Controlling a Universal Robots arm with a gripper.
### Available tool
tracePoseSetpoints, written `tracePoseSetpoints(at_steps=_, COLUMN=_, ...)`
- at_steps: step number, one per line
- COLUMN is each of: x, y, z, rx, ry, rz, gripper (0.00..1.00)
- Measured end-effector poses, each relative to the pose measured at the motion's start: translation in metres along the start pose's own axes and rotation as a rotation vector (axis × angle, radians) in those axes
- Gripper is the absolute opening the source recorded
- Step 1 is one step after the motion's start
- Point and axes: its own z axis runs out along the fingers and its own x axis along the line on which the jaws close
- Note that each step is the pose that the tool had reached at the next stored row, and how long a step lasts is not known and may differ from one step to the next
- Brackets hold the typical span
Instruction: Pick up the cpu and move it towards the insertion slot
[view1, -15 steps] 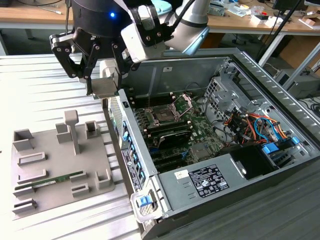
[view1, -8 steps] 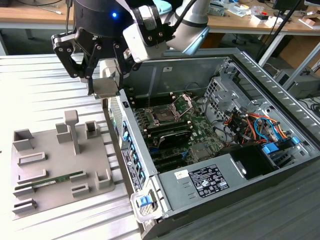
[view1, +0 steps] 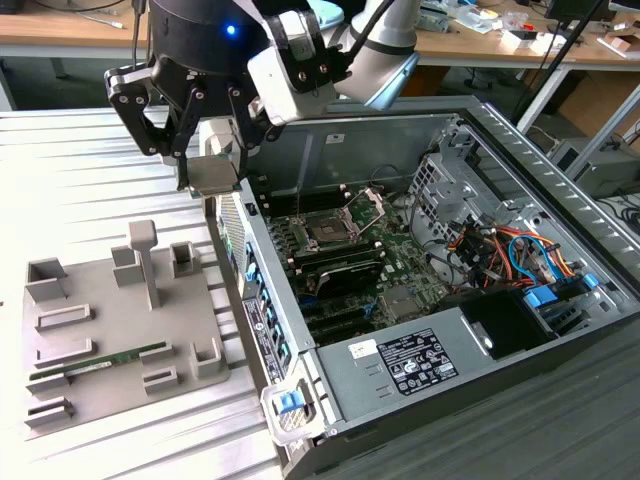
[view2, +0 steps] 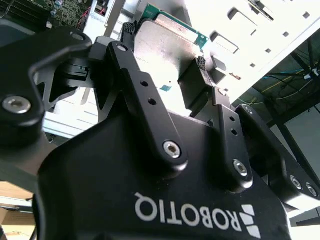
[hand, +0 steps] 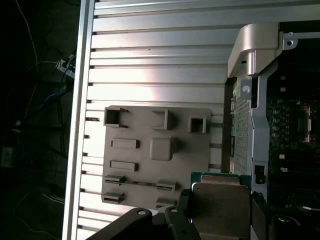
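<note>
My gripper (view1: 212, 170) is shut on the cpu (view1: 213, 176), a flat square chip with a silvery lid. It hangs in the air above the near wall of the open computer case, between the grey fixture plate and the motherboard. The second wrist view shows the cpu (view2: 165, 42) clamped edge to edge between the black fingertips (view2: 201, 65). Its green rim shows in the first wrist view, where the cpu (hand: 220, 200) sits over the case wall. The insertion slot (view1: 328, 230) is a dark square socket on the motherboard. Its metal bracket (view1: 366, 204) is hinged up, to the exterior view's right of the gripper.
The grey fixture plate (view1: 110, 300) lies on the ribbed table with upright blocks and a green memory stick (view1: 98, 364) in it. The open computer case (view1: 400, 370) holds a drive cage, coloured cables (view1: 500, 250) and a power supply. A cluttered desk stands behind.
</note>
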Motion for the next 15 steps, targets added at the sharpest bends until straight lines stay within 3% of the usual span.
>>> tracePoseSetpoints(at_steps=15, x=-0.0061, y=-0.0004, z=0.0000, rx=0.0000, ry=-0.0001, rz=0.000, gripper=0.55)
